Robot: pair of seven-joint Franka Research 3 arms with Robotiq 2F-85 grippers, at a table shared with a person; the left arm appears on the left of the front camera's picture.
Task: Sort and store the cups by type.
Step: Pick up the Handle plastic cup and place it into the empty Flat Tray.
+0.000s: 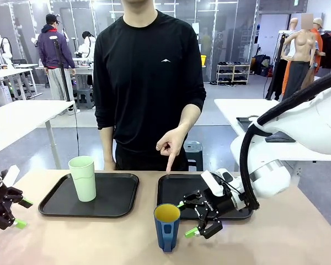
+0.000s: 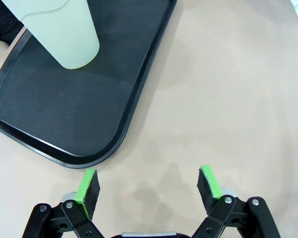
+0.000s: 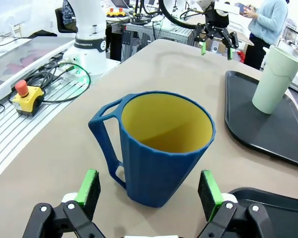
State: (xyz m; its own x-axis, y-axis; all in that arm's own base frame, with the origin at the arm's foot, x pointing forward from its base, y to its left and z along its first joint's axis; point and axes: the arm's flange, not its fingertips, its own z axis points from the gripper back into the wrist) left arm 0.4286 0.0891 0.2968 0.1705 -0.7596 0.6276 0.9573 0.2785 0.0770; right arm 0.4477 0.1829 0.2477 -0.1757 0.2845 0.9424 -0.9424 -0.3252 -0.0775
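Note:
The pale mint-green tumbler (image 1: 83, 178) (image 2: 64, 34) (image 3: 275, 79) stands upright on the left black tray (image 1: 116, 201) (image 2: 64, 114). The dark blue mug (image 1: 167, 226) (image 3: 159, 148), yellow inside, stands on the bare table in front of the right tray's near left corner with its handle toward me. My right gripper (image 1: 186, 218) (image 3: 149, 191) is open just right of the mug, its green pads (image 3: 89, 186) level with the mug's middle and not touching it. My left gripper (image 1: 23, 213) (image 2: 149, 186) is open over bare table near the left tray's corner, holding nothing.
A person stands at the far side, one hand (image 1: 171, 146) pointing a finger down at the right black tray (image 1: 168, 193) (image 3: 268, 203). My right arm lies across part of that tray. Bare table (image 1: 99, 237) lies in front of both trays.

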